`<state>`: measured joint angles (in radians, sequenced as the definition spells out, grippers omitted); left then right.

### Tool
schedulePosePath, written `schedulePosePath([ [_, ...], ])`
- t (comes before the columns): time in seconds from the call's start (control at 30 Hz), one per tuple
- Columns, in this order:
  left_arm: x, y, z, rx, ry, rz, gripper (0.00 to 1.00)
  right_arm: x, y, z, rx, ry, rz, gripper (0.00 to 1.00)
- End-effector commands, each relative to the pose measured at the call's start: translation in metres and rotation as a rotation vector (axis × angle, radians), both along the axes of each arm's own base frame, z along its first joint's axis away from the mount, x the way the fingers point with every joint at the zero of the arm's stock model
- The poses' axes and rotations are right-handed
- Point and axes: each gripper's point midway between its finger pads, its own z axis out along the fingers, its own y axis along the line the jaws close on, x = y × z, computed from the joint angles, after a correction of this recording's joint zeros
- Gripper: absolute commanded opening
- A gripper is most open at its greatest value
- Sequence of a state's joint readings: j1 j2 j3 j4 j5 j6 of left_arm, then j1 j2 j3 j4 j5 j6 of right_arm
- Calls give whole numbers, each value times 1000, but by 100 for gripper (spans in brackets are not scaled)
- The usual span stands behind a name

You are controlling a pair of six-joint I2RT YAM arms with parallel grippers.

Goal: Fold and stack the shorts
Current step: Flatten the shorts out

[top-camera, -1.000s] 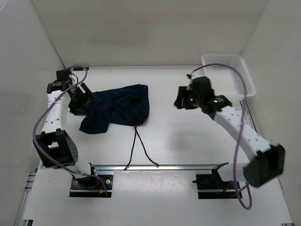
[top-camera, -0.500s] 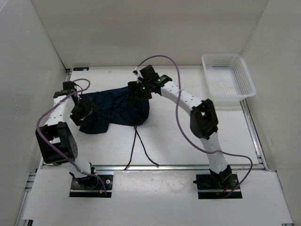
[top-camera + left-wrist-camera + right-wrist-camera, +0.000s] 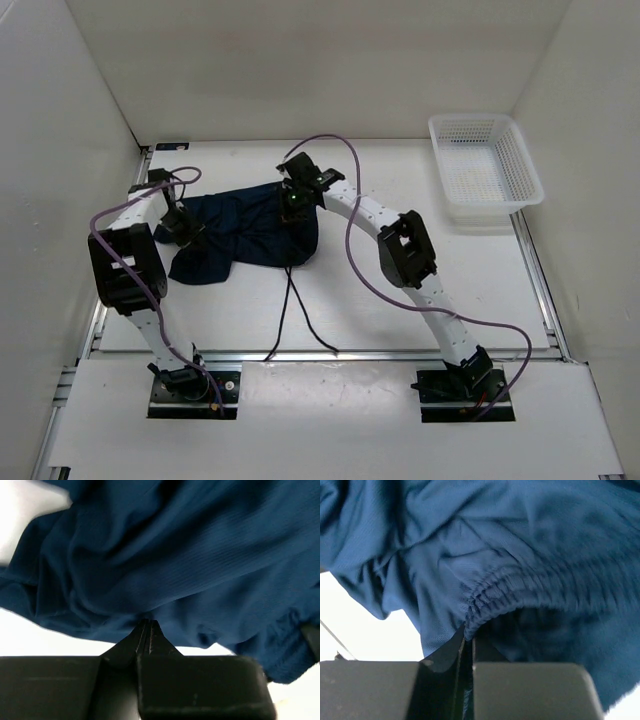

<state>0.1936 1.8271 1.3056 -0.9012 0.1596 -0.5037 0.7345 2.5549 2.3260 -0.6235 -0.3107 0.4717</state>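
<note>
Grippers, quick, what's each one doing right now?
Left gripper: closed, pinching an edge of the shorts.
Right gripper: closed on the shorts' waistband.

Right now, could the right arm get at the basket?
Probably yes: nothing stands between the right gripper and the basket. But its jaws are shut on the shorts, so they would drag along unless it lets go.
</note>
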Motion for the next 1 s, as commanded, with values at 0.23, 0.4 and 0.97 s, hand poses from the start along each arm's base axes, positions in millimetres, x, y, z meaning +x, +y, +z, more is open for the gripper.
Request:
schedulePosePath([
  [0.23,78,0,112,17,-307,-37,10,50,-112,236,159,-449,-205,0],
  [0.4,83,-13,155,15,-374,-72,10,33,-168,263,118,-496,-210,0],
  [0.97,-28,-174,39,-70,-112,-449,64,-156,-348,77,-265,-274,-551,0],
])
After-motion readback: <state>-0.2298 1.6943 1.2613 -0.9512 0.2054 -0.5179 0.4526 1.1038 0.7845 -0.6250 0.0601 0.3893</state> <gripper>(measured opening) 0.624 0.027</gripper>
